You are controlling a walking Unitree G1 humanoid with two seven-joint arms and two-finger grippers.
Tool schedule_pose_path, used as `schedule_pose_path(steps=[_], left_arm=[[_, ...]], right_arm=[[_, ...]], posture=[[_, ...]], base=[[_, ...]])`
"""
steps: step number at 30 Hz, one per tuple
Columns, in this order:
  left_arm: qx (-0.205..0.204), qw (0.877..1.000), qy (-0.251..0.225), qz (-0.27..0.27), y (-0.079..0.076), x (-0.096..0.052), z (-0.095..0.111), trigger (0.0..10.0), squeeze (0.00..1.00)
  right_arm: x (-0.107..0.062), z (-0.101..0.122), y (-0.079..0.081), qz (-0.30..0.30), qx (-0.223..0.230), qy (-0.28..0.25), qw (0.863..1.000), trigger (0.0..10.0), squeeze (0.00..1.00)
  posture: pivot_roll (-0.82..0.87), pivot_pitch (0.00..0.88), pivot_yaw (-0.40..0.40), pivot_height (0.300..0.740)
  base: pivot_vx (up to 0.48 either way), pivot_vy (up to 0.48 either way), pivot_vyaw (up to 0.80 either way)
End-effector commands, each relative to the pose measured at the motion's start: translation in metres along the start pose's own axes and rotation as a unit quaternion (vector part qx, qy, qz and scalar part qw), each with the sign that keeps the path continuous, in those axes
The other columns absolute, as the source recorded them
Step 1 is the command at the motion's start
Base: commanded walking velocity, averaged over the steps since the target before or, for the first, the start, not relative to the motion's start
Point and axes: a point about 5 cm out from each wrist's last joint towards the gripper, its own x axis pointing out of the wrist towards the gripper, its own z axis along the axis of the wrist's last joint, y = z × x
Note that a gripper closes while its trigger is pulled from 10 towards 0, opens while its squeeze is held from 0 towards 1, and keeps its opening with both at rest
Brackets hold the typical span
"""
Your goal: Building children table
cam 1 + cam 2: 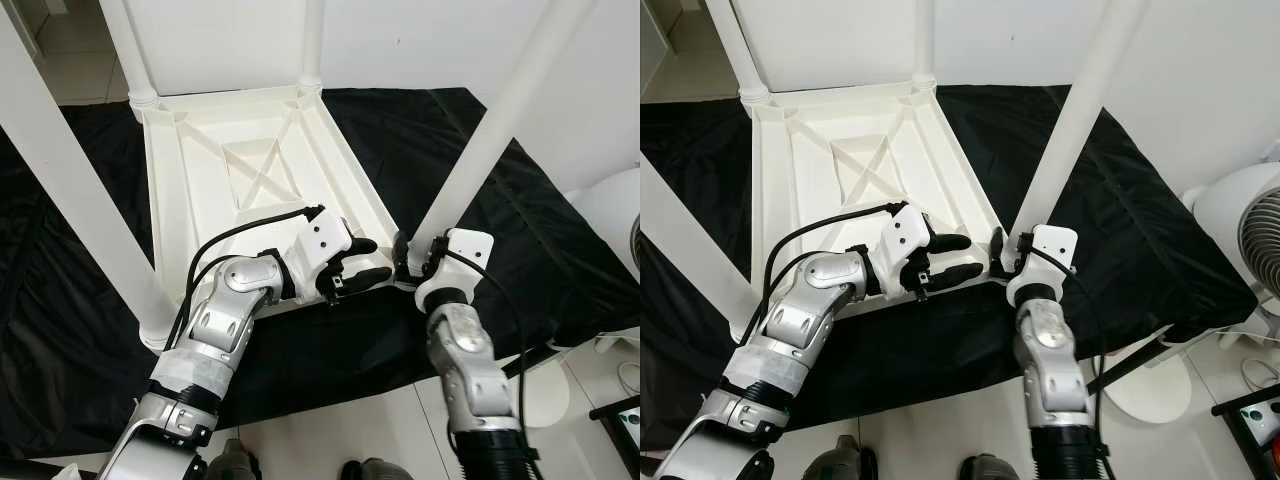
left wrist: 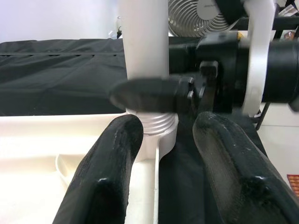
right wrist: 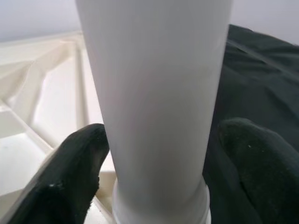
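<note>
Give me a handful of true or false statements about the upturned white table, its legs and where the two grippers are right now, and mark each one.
1. The white table lies upside down on a black cloth. True.
2. The right gripper has its fingers on either side of the near right leg, close to its base. True.
3. The left gripper is shut on a screwdriver. False: it is open and holds nothing, beside the same corner.
4. No leg is fitted yet. False: four legs stand in the corners.
5. A white fan stands on the robot's right. True.
</note>
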Motion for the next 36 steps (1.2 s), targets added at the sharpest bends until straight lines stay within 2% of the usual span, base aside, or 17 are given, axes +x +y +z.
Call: schedule_pose_path(steps=[1,3,4,6,10,13,15,20,21,22,23,26,27,31,36], left_arm=[[0.007,0.998,0.005,0.064,0.005,0.002,0.001,10.0,0.0],[0.007,0.998,0.005,0.064,0.005,0.002,0.001,10.0,0.0],[0.009,0.998,0.006,0.06,0.004,0.001,0.0,10.0,0.0],[0.011,0.999,0.008,0.053,0.002,0.002,-0.001,10.0,0.0],[0.013,0.999,0.008,0.049,0.0,0.003,-0.001,10.0,0.0],[0.012,0.999,0.006,0.049,-0.001,0.005,0.0,10.0,0.0],[0.011,0.999,-0.002,0.046,-0.002,0.01,0.004,10.0,0.0],[0.014,0.999,-0.007,0.045,-0.003,0.013,0.006,10.0,0.0],[0.015,0.999,-0.007,0.045,-0.003,0.014,0.007,10.0,0.0],[0.015,0.999,-0.007,0.045,-0.003,0.014,0.007,10.0,0.0],[0.017,0.999,-0.009,0.045,-0.002,0.016,0.008,10.0,0.0],[0.017,0.999,-0.009,0.045,-0.002,0.016,0.008,10.0,0.0],[0.017,0.999,-0.01,0.044,-0.003,0.017,0.008,10.0,0.0],[0.016,0.999,-0.013,0.047,-0.003,0.019,0.01,10.0,0.0],[0.014,0.999,-0.013,0.048,-0.003,0.019,0.009,10.0,0.0]], right_arm=[[-0.003,0.001,-0.004,0.021,0.006,-0.001,1.0,10.0,1.0],[-0.003,0.001,-0.004,0.021,0.006,-0.001,1.0,10.0,1.0],[-0.004,0.004,-0.01,0.056,-0.013,-0.004,0.998,10.0,0.0],[-0.003,0.004,-0.023,0.114,-0.05,0.002,0.992,10.0,0.0],[0.001,0.003,-0.032,0.133,-0.068,0.009,0.989,10.0,0.0],[0.004,0.0,-0.034,0.148,-0.082,0.017,0.985,10.0,0.0],[0.013,-0.004,-0.035,0.201,-0.114,0.032,0.973,10.0,0.0],[0.021,-0.005,-0.034,0.242,-0.127,0.043,0.961,10.0,0.0],[0.025,-0.005,-0.034,0.252,-0.132,0.046,0.958,9.4,0.0],[0.025,-0.005,-0.034,0.252,-0.132,0.046,0.958,9.4,0.0],[0.032,-0.003,-0.032,0.275,-0.13,0.046,0.951,3.6,0.0],[0.032,-0.003,-0.032,0.275,-0.13,0.046,0.951,3.6,0.0],[0.034,-0.002,-0.031,0.283,-0.135,0.043,0.949,0.0,0.0],[0.034,-0.006,-0.03,0.294,-0.135,0.05,0.945,0.0,0.0],[0.032,-0.009,-0.031,0.29,-0.128,0.052,0.947,0.0,0.0]], posture=[[0.02,0.024,-0.03,0.74],[0.02,0.024,-0.03,0.74],[0.02,0.014,-0.034,0.74],[0.02,0.003,-0.04,0.74],[0.02,0.0,-0.039,0.74],[0.02,0.0,-0.036,0.74],[0.02,0.0,-0.034,0.74],[0.02,0.0,-0.03,0.74],[0.02,0.0,-0.028,0.74],[0.02,0.0,-0.028,0.74],[0.02,0.0,-0.029,0.74],[0.02,0.0,-0.029,0.74],[0.02,0.0,-0.029,0.74],[0.01,0.006,-0.037,0.74],[0.01,0.012,-0.039,0.74]], base=[[0.0,0.0,0.0],[0.0,0.0,0.0],[0.0,0.0,0.0],[0.0,0.0,0.0],[0.0,0.0,0.0],[0.0,0.0,0.0],[0.0,0.0,0.0],[0.0,0.0,0.0],[0.0,0.0,0.0],[0.0,0.0,0.0],[0.0,0.0,0.0],[0.0,0.0,0.0],[0.0,0.0,0.0],[0.0,0.0,0.0],[0.0,0.0,0.0]])
